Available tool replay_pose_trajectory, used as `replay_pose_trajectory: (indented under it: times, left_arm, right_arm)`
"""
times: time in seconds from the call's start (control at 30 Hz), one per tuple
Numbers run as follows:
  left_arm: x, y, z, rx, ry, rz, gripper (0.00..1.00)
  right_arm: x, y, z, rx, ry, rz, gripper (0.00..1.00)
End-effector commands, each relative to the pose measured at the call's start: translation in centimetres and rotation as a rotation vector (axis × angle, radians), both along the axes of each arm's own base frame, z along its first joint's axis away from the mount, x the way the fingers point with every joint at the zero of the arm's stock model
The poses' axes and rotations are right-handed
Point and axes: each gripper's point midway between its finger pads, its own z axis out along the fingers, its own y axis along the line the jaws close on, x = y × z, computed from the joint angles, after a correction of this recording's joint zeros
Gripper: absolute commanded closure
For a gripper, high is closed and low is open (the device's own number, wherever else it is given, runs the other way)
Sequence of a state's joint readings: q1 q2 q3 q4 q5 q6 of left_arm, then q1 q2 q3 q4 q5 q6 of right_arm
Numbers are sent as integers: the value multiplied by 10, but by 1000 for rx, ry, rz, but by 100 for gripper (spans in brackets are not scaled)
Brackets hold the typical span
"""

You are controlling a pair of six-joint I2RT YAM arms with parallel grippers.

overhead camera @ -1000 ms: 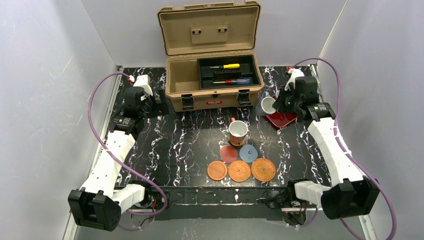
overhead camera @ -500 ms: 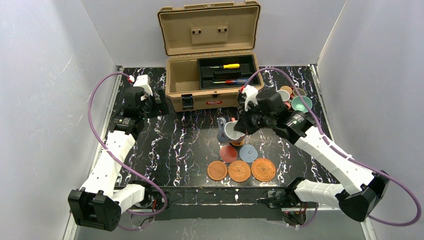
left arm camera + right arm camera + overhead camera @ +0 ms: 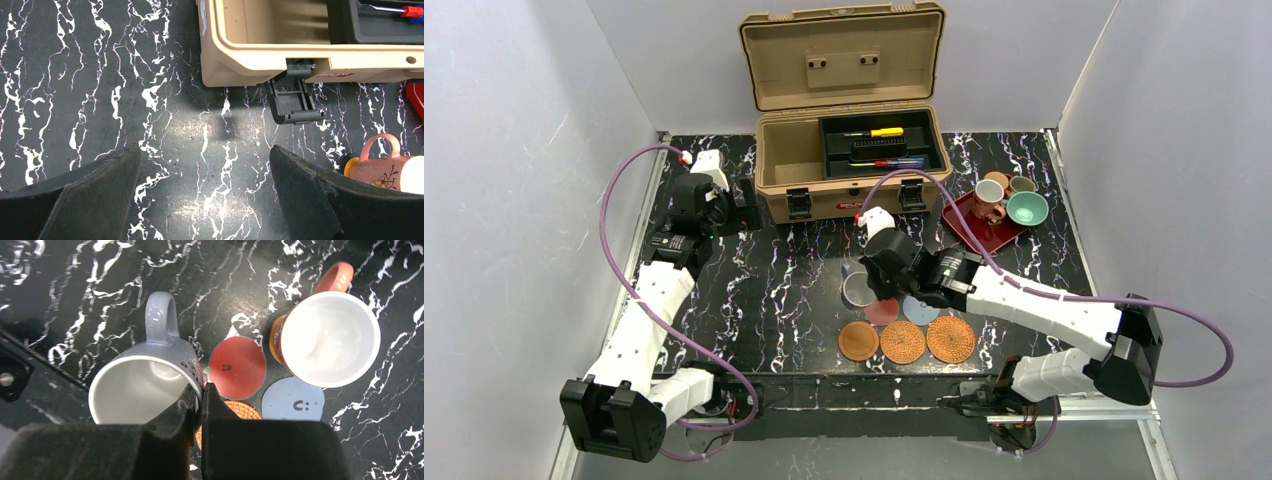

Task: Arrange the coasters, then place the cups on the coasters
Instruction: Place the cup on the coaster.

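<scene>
Right gripper (image 3: 201, 390) clamped on the rim of grey mug (image 3: 135, 390), one of the black fingers (image 3: 182, 407) inside the wall, the other outside. Mug's mouth faces the camera, handle at the top. Pinkish-red coaster (image 3: 237, 367) just right of it (small face mark) lies flat on black marbled tabletop (image 3: 75, 290). Blue-grey coaster (image 3: 293, 400) beside it, same mark. White-inside mug (image 3: 327, 337) with pink handle hides its upper edge. Woven orange coaster (image 3: 240, 407) peeks past the fingers.
</scene>
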State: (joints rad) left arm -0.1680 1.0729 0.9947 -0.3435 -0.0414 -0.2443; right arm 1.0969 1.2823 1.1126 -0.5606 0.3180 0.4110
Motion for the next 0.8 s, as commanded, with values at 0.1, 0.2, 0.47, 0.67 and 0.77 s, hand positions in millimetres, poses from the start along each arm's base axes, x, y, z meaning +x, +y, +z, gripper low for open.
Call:
replay_pose_trajectory:
  times: [0.1, 0.2, 0.47, 0.67, 0.77]
  left_arm:
    - [-1, 0, -1, 16, -3, -4, 1]
    - [-1, 1, -1, 18, -1, -2, 1]
    - [-1, 1, -3, 21, 5, -2, 1]
    - [0, 1, -5, 22, 10, -1, 1]
    - [0, 1, -6, 23, 13, -2, 1]
  right_arm:
    - [19, -3, -15, 18, -44, -152, 99]
    - [21, -10, -26, -6, -43, -195, 99]
    - [20, -25, -43, -55, -34, -249, 99]
    - [16, -32, -54, -45, -15, -283, 99]
    - [16, -35, -57, -51, -14, -301, 99]
